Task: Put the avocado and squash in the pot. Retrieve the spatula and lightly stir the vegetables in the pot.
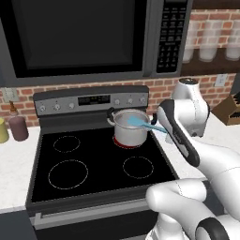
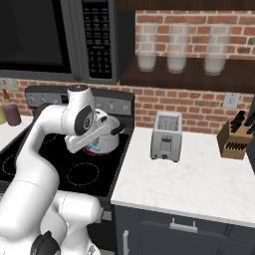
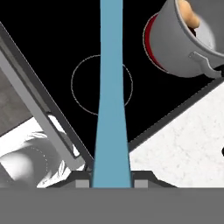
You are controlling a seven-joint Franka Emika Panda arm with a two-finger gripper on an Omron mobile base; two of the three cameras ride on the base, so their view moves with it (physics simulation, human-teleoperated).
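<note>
While the two-finger gripper clamps the slim light-blue spatula, its blade hangs above the rim of the silvery steel pot on the back right burner. A tan squash lies inside the pot; the black cooktop around it is bare.

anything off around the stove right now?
Nothing spilled or damaged. The pot sits upright on a glowing red back burner, squash inside. The claw is shut on the spatula, whose blade is over the pot rim.

I see the black stovetop carrying the steel pot on its glowing rear-right burner; beside it, my white marble counter bears a toaster and knife block.
</note>
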